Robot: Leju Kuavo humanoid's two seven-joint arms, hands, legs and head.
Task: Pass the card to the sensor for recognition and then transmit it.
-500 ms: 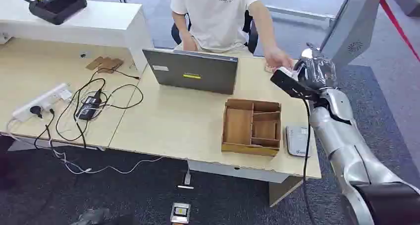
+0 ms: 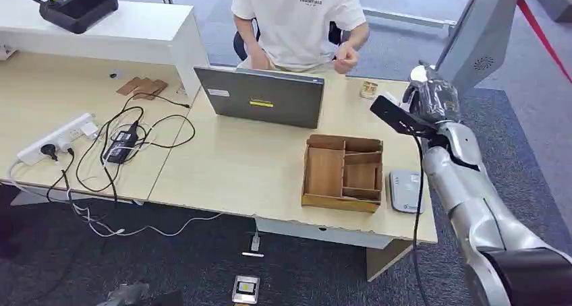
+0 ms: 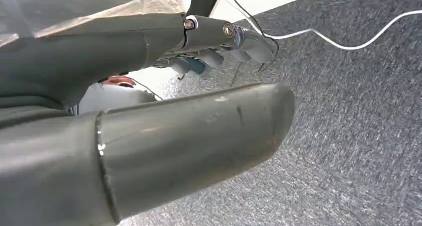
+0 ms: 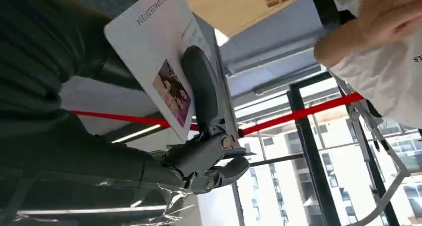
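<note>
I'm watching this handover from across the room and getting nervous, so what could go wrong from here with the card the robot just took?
The right hand seems to hold the card by one finger across its face, so it might slip. The sensor lies flat near the table edge beside the wooden tray; a low swing might clip the tray or nudge the sensor off. The person's hand is close by.

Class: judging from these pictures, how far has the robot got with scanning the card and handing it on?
Done: the right hand holds the card, raised beside the table. In hand: it is not over the grey sensor by the wooden box. Left: present it there, then pass it to the seated person.
</note>
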